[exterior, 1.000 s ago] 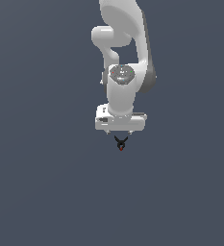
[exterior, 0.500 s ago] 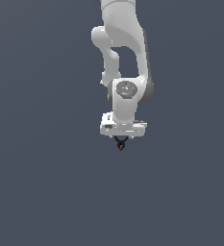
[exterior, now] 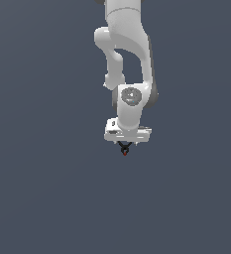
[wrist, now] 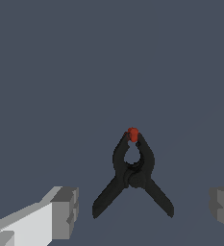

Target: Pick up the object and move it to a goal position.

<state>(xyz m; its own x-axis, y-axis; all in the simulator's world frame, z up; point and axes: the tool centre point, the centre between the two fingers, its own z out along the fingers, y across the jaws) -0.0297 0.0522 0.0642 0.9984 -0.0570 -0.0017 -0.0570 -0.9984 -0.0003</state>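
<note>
Exterior view: a white Franka arm (exterior: 129,59) is seen hanging down over a plain dark grey surface (exterior: 42,198), with only a small dark clamp resolved on it.
Gripper: the gripper (exterior: 125,144) is pointed downward at the arm's lower end; in the wrist view its two grey fingertips (wrist: 65,211) are spread wide, one at each side edge of the picture, with nothing held between them.
Object: a small black spring clamp (wrist: 131,174) with a red tip (wrist: 132,134) is seen lying on the grey surface, and in the exterior view it (exterior: 124,148) shows directly under the gripper, just below it (whether it is touched there cannot be told at that size).
Key relation: the clamp is centred in the gap between the fingers, apart from both; its long axis, from the splayed handles to the red tip, is judged to run across the line joining the fingertips, so a closing stroke would be taken on the handles or the body from the sides.
Containers: none are shown, and no goal marker is made out in either view.
Step judged: descent over the clamp, grasp not yet made.
</note>
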